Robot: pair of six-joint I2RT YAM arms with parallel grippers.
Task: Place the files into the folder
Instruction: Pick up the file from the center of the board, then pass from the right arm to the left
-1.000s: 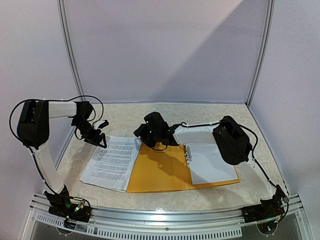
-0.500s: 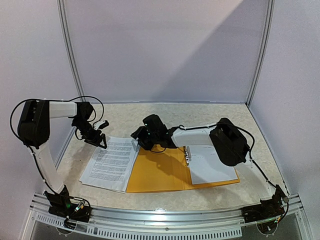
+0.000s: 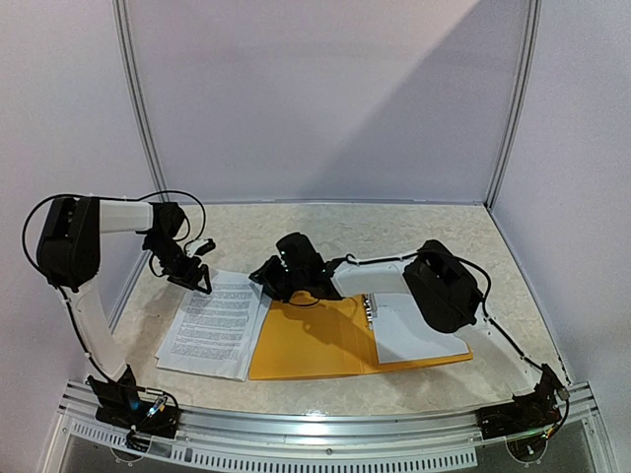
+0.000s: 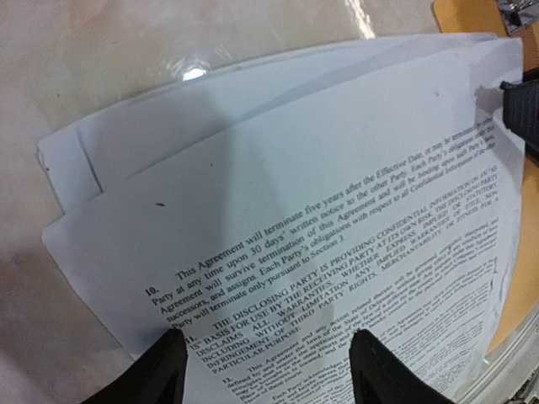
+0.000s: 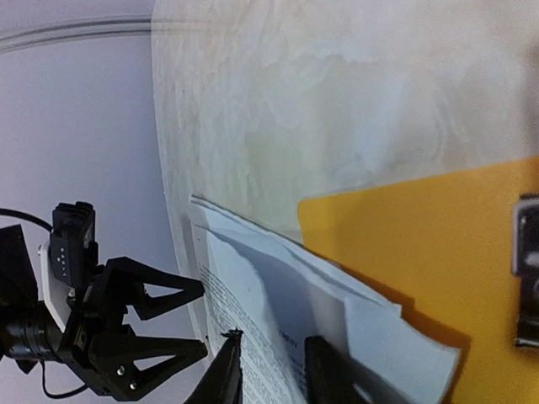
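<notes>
Left hand low in view, two dark fingers spread apart over printed sheet, nothing between them. Files: several white sheets fanned in loose stack, edges offset at upper left. Top sheet carries small black text, numbered paragraph 10 legible, lines running slantwise. Sheets lie on pale marbled table. Orange-yellow folder corner at top right, just beyond sheets. Dark object at right edge on paper's rim, identity unclear.

White files with black text; orange-yellow folder; beige mottled table; black grippers.
</notes>
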